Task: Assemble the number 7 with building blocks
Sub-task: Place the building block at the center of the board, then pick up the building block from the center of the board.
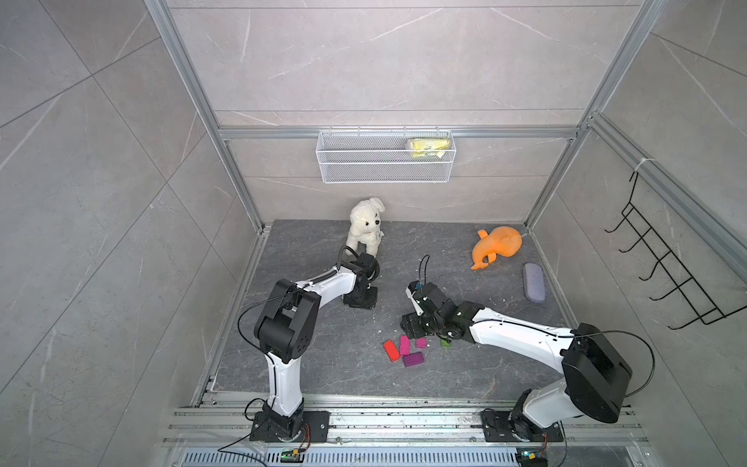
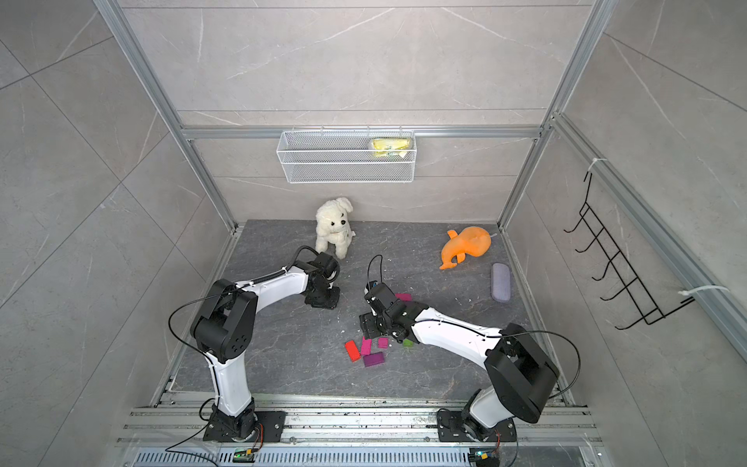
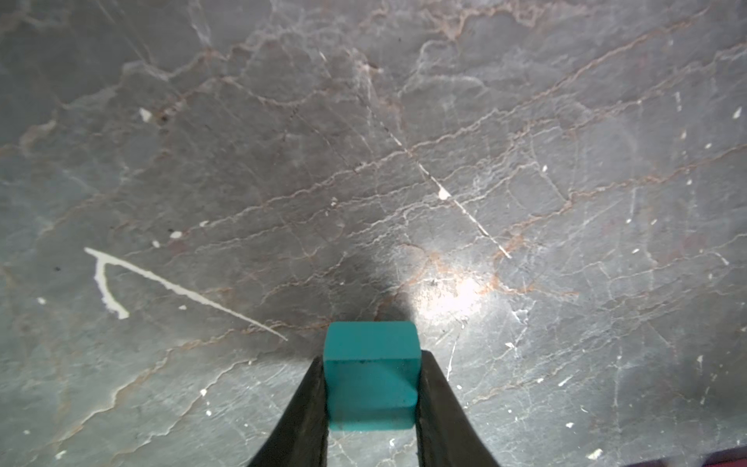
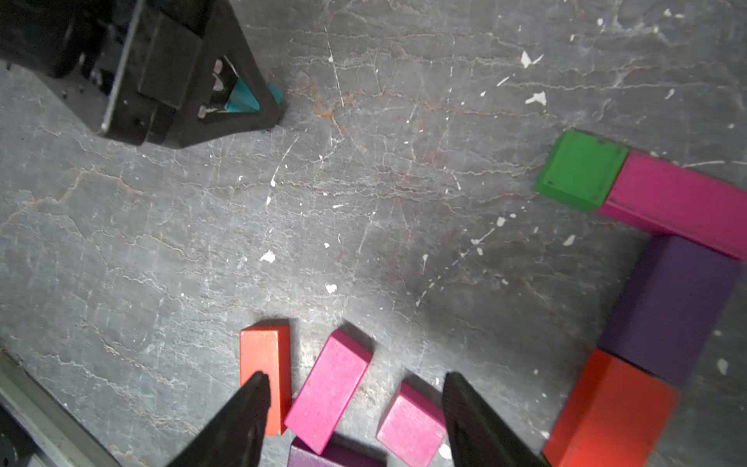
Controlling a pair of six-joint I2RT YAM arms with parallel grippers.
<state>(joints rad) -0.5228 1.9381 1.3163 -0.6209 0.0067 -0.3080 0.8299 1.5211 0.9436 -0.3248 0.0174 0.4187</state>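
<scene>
Our 7 (image 4: 667, 307) lay part-built, bar joined to stem, near the loose blocks (image 4: 327, 388). The right gripper (image 4: 355, 378) gaped over those; the left gripper (image 3: 371, 358) clamped a teal block (image 3: 370, 384). We judged picking was in hand; next we needed a square, centred closure.

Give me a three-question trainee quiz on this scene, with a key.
1. True or false: the left gripper is shut on the small teal square block.
2. Which block ends the short top bar of the unfinished number 7? A) green square block B) red rectangular block C) teal square block
3. What colour are the loose rectangular block and the loose square block below the open right gripper?
Key: 1 true; 2 A; 3 magenta-pink.
</scene>
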